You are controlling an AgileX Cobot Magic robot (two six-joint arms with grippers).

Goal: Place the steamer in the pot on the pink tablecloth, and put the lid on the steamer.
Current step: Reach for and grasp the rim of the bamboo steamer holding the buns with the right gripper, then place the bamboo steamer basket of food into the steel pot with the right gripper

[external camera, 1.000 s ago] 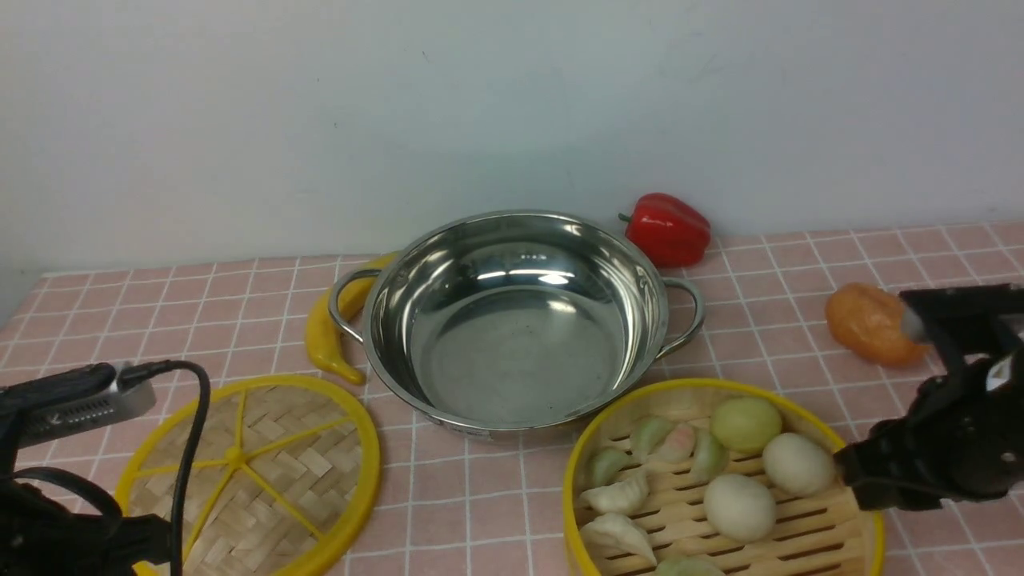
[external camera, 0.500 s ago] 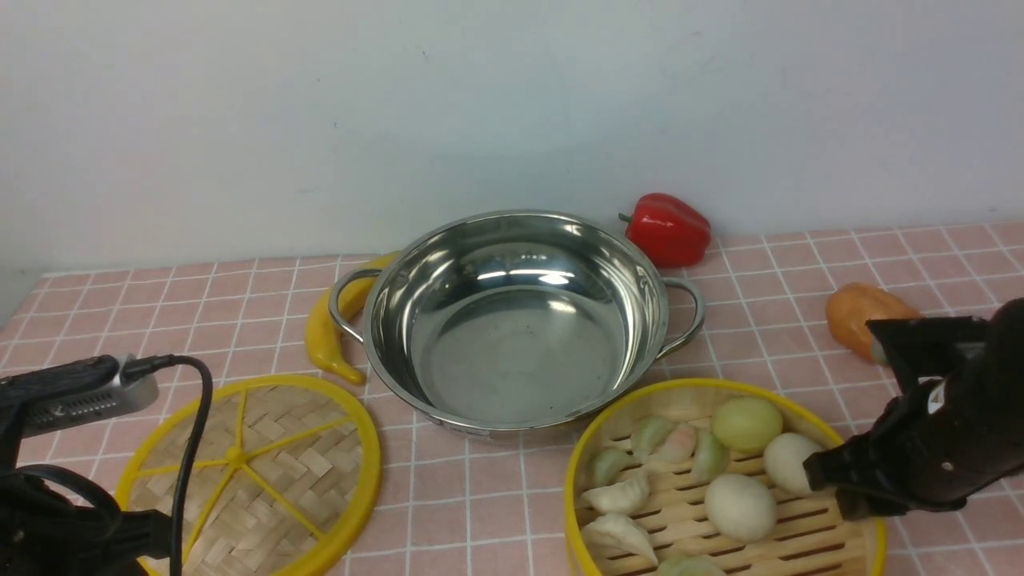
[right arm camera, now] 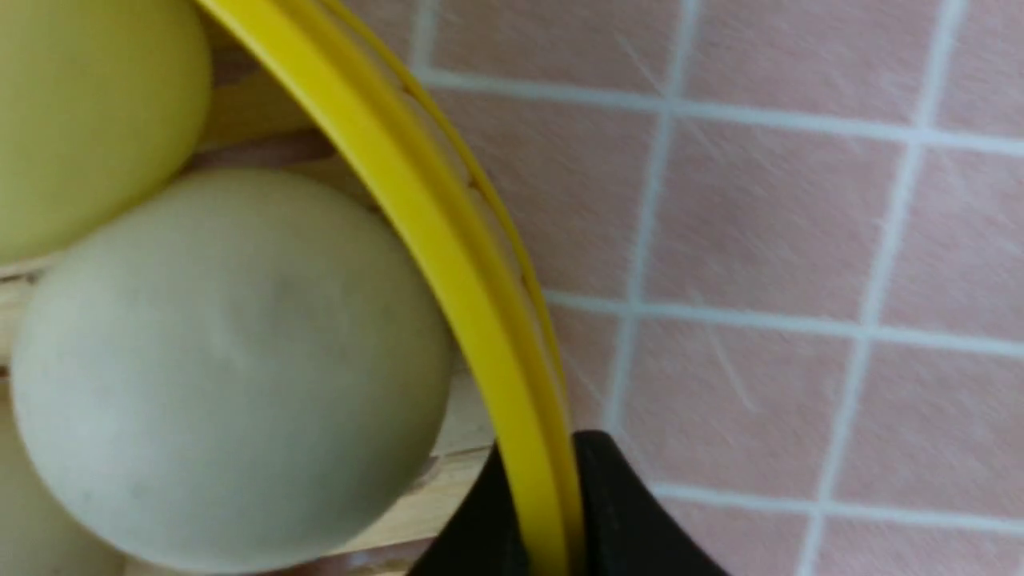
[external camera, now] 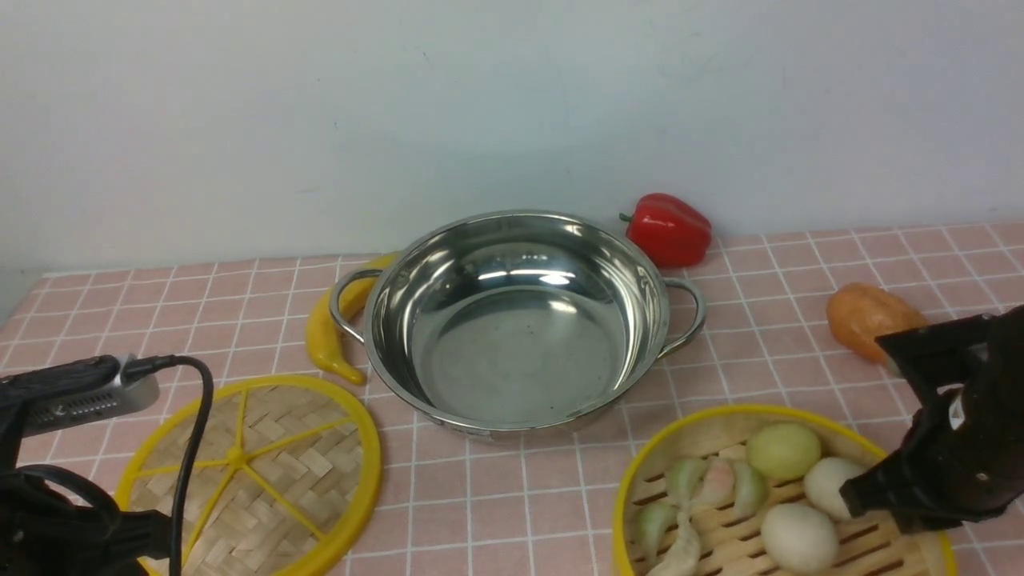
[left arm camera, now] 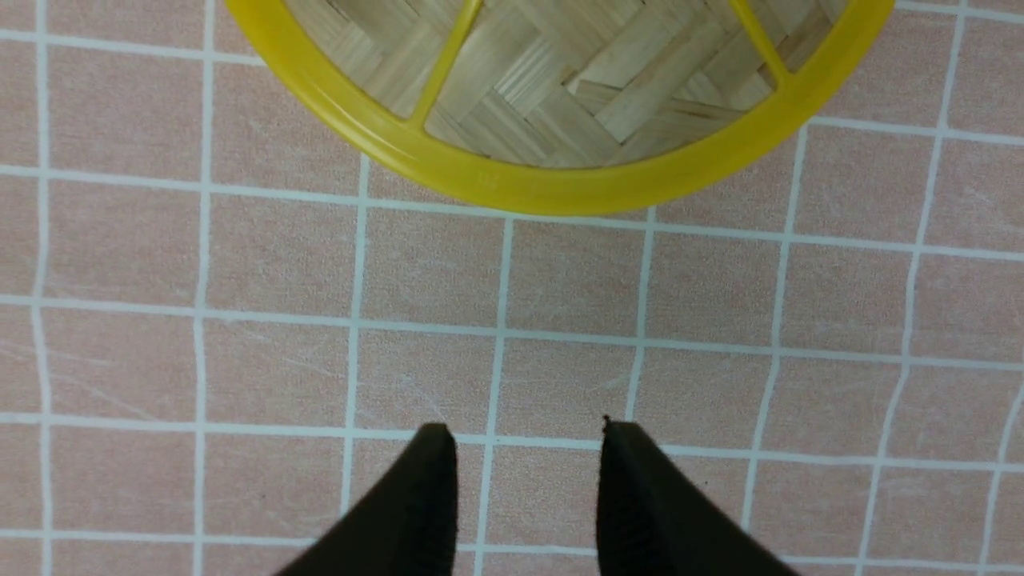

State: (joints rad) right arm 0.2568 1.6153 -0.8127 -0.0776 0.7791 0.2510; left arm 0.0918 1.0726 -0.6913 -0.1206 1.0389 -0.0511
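Jaws on my black right gripper are clamped on the round bamboo steamer's yellow plastic rim; black left gripper's are just hanging open, empty.

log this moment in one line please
right gripper: shut on steamer rim | left gripper: open, empty | pot: empty | lid: on tablecloth

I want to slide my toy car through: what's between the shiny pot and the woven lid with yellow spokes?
The banana's lower end and bare pink tablecloth between the pot and lid, seen in the front view.
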